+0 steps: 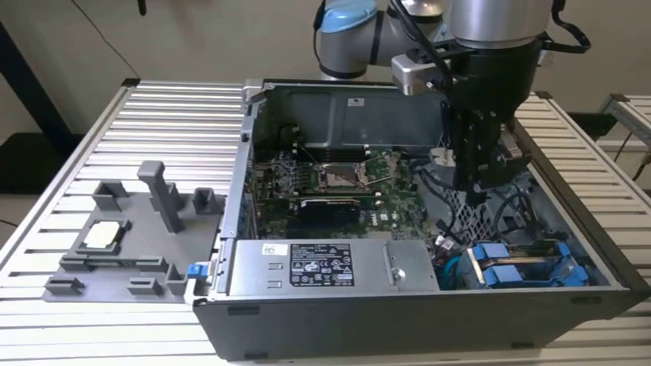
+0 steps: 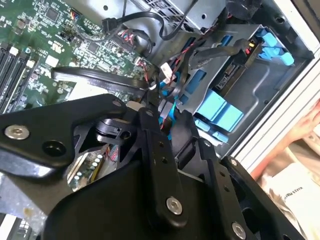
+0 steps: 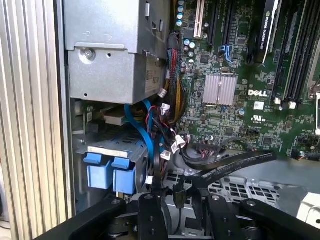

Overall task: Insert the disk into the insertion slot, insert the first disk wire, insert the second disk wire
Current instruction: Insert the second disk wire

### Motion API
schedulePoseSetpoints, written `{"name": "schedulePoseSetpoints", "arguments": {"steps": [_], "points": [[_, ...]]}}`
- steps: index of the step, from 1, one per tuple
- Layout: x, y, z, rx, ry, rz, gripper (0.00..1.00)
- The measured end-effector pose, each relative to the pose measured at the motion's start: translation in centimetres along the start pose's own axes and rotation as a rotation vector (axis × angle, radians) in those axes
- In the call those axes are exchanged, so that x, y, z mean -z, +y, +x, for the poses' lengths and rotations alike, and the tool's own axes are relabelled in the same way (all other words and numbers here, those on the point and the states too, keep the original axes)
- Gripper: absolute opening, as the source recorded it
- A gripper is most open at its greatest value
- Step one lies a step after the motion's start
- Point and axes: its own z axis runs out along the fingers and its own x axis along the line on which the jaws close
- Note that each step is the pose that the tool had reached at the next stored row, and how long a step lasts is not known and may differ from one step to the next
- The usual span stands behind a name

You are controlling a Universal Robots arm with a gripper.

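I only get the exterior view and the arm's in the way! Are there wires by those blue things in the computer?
Observer: Yes. In the first wrist view a bright blue flat cable runs down beside the two blue plastic carrier tabs.
Operator: Any little wires too?
Observer: A bundle of thin red and black wires with white plugs hangs between the tabs and the green motherboard.
Operator: What's closest to the gripper?
Observer: A black flat cable lies just beyond the gripper.

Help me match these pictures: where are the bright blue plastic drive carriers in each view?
Exterior view: bright blue plastic drive carriers in the case's near corner, toward the exterior view's right.
Second wrist view: inside the dark grey metal drive cage.
First wrist view: under the grey power-supply box.
Shared landmark: green motherboard.
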Motion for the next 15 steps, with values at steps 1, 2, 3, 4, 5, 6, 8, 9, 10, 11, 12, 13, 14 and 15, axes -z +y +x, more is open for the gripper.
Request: {"name": "schedulePoseSetpoints", "arguments": {"steps": [1,2,3,4,5,6,8,9,10,11,12,13,14,15], "points": [[0.00,-0.01,0.02,0.000,-0.0007,0.0000,0.36],[-0.01,-0.01,0.02,0.000,-0.0009,0.0000,0.36],[-0.01,-0.01,0.03,0.000,-0.0009,0.0000,0.29],[-0.01,-0.01,0.04,0.000,-0.0008,0.0000,0.29],[-0.01,0.00,0.04,0.000,-0.0008,0.0000,0.27],[-0.01,0.00,0.04,0.000,-0.0008,0.0000,0.19],[-0.01,0.00,0.08,0.000,-0.0021,0.0000,0.19],[-0.03,0.00,0.21,-0.002,-0.0103,0.0007,0.19],[-0.06,0.02,0.33,-0.003,-0.0180,0.0012,0.19],[-0.08,0.04,0.46,-0.005,-0.0264,0.0018,0.19],[-0.09,0.05,0.60,-0.006,-0.0344,0.0023,0.19],[-0.11,0.06,0.70,-0.007,-0.0401,0.0028,0.19],[-0.12,0.07,0.79,-0.008,-0.0450,0.0031,0.19],[-0.14,0.08,0.91,-0.010,-0.0517,0.0035,0.19]]}}
